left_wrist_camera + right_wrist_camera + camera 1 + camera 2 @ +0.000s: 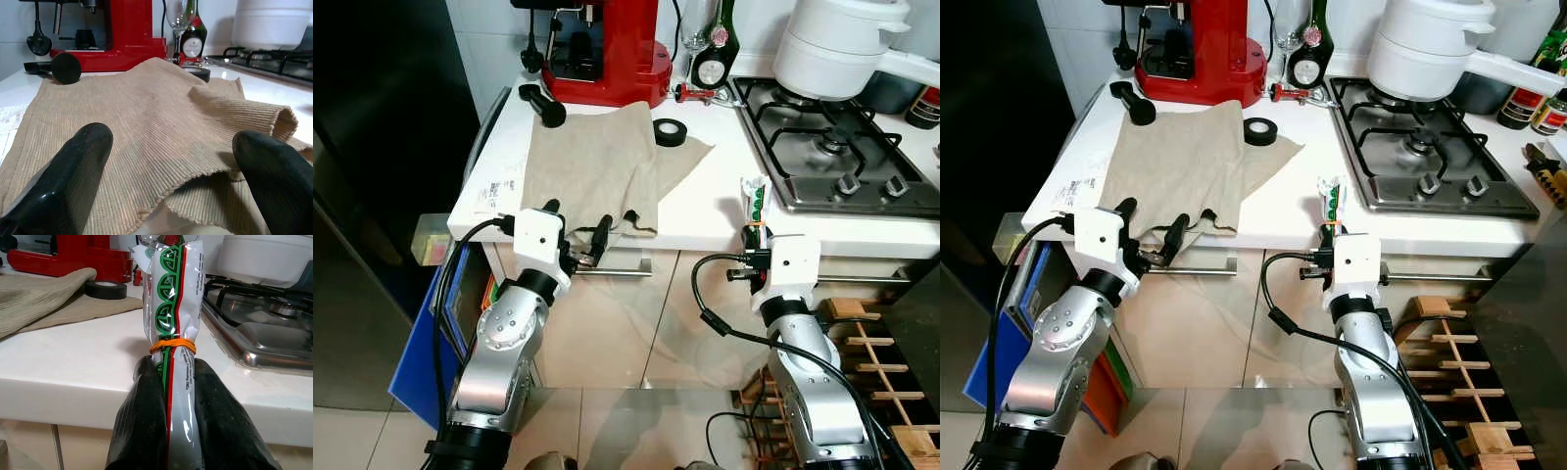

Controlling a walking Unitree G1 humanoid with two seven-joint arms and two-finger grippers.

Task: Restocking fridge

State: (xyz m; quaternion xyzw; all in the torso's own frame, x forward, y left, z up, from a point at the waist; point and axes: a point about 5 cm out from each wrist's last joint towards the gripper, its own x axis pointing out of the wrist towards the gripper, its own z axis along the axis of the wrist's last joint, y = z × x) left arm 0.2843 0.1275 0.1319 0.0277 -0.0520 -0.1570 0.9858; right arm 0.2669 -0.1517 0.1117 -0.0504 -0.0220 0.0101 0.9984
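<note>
Scene: You are looking down at a white table [705, 211] beside a gas stove [832, 147], with both arms raised to its front edge.
Right end effector: Your right end effector [171, 396] is clenched around the lower end of a plastic packet [173, 308], which stands upright in the fingers [142, 421] just in front of the table edge.
Packet: Clear and white plastic with green and red print, cinched by an orange rubber band [172, 345] just above the fingertips.
Left end effector: Your left end effector [578, 230] is released, its fingers [73, 161] spread wide on either side of the near hem of a beige cloth [597, 162].
Cloth: It lies rumpled across the table, its front edge draping over the side.
Background: A red coffee machine [607, 49], a roll of black tape [670, 132], a dark bottle [713, 59] and a white pot [837, 44] on the stove.
</note>
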